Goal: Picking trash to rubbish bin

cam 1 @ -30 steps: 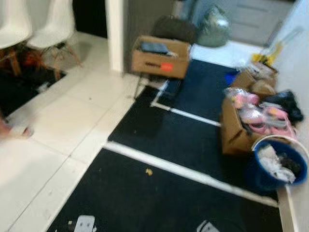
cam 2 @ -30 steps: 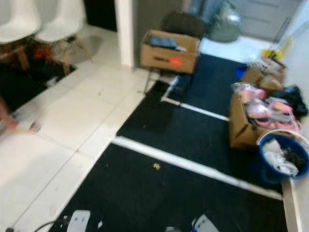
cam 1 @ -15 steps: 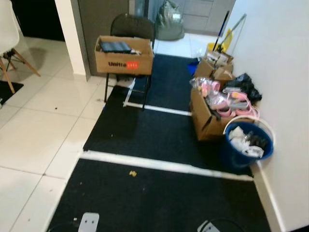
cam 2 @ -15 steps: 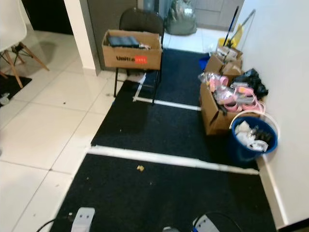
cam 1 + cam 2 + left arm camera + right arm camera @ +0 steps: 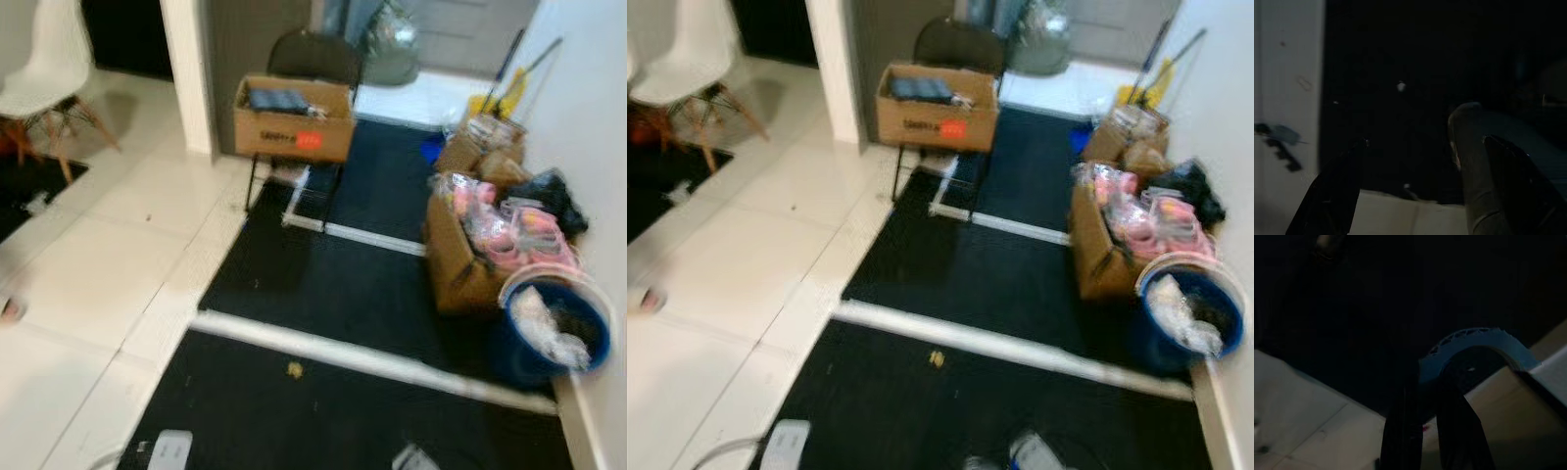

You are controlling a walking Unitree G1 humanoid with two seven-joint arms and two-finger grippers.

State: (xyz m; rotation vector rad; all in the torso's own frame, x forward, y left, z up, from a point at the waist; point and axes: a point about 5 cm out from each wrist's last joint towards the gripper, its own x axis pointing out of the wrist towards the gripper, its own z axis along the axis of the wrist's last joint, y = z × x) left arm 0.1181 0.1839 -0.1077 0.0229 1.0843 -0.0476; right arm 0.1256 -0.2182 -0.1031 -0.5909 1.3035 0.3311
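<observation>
I'm looking down a hallway floored with a black carpet (image 5: 353,284), crossed by a white strip (image 5: 372,360), with pale tiles (image 5: 108,264) on my left. Further off stands a dark chair (image 5: 318,59) carrying a cardboard box (image 5: 294,117). Along the wall on my right sits a second carton (image 5: 470,264) stuffed with pink things, and just beside it, nearer me, the blue rubbish bin (image 5: 554,333), already holding some crumpled white waste. A white chair (image 5: 54,69) stands at far left.

The trash itself is the smallest thing here: a yellowish scrap (image 5: 294,369) on the carpet just on my side of the white strip, well apart from the bin. I judge it light and probably soft or crumbly, so it needs a gentle pinch straight down across its middle; the carpet pile may make it hard to get under.

The left gripper (image 5: 1420,186) hangs over dark carpet with its jaws set wide apart and empty. The right gripper (image 5: 1432,431) has its jaws close together, nothing visible between them.

Both eye views are blurred, so I cannot tell what the scrap is made of. Both wrist views are very dark. The pale objects at the bottom edge are cut off and unclear.
</observation>
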